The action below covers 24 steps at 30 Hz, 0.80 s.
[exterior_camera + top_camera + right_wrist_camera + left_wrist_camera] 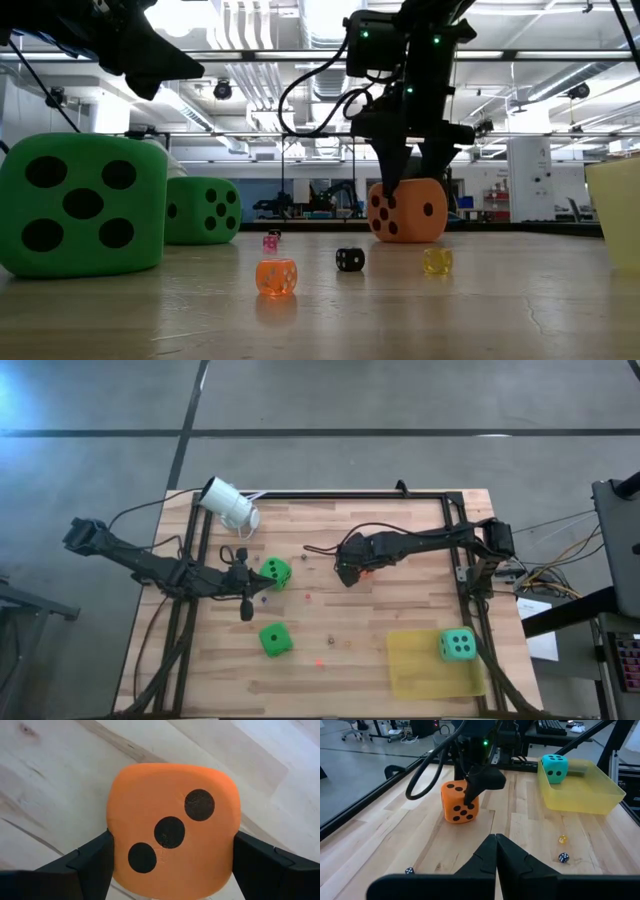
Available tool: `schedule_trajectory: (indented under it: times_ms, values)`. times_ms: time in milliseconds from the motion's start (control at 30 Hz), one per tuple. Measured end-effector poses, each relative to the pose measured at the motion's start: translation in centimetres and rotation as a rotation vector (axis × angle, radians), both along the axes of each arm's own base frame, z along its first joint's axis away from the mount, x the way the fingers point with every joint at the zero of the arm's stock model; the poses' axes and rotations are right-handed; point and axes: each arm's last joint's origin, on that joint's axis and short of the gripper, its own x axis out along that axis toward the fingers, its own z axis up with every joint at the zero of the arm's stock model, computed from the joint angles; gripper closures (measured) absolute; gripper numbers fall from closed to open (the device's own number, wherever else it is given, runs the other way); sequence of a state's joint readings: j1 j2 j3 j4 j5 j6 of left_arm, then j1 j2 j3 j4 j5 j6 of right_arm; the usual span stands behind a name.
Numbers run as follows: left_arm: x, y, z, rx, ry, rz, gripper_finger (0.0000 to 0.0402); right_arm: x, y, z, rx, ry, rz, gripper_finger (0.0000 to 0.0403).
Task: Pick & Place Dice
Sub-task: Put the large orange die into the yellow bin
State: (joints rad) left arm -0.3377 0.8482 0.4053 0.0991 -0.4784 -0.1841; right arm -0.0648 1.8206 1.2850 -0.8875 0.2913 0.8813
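The orange-red die (172,832) sits on the table near its middle (366,569), with my right gripper (350,572) over it and one finger on each of two opposite sides. One bright green die (276,572) lies just beyond my left gripper (247,605), which is shut and touches nothing. The other green die (275,639) lies nearer the near edge. The teal die (458,645) rests in the yellow tray (420,670). In the low view the green dice (82,205) (203,210) stand at the left, and the orange-red die (407,210) stands under the right gripper. My right gripper pinches the orange-red die between its two fingers, one finger (92,862) on one side face (116,845) and the other on the opposite face. The fingers come from above, pointing down. The die stands on the table with its three-pip face up.
Tiny coloured dice lie scattered between the big ones: orange (276,275), black (349,259), yellow (437,261), pink (270,241). A white cylindrical device (230,503) sits at the far left corner. Dark frame rails run along the table's sides. The yellow tray holds open room beside the teal die.
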Motion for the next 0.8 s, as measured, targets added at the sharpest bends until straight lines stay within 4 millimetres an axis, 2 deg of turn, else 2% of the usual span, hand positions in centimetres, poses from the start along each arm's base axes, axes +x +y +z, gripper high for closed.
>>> schedule_trajectory:
  times_ms: [433, 533, 800]
  values:
    - [0.0, 0.0, 0.0, 0.000, 0.000, 0.000, 0.0396, -0.3, 1.3, 0.4, 0.008, 0.019, 0.059, 0.0092]
    - [0.0, 0.0, 0.0, 0.000, 0.000, 0.000, 0.0396, -0.8, 2.2, 1.3, 0.027, 0.027, 0.087, 0.0094]
    - [0.0, 0.0, -0.1, 0.002, 0.006, 0.000, 0.0396, -3.4, 5.8, 6.0, 0.026, -0.087, 0.114, 0.0095]
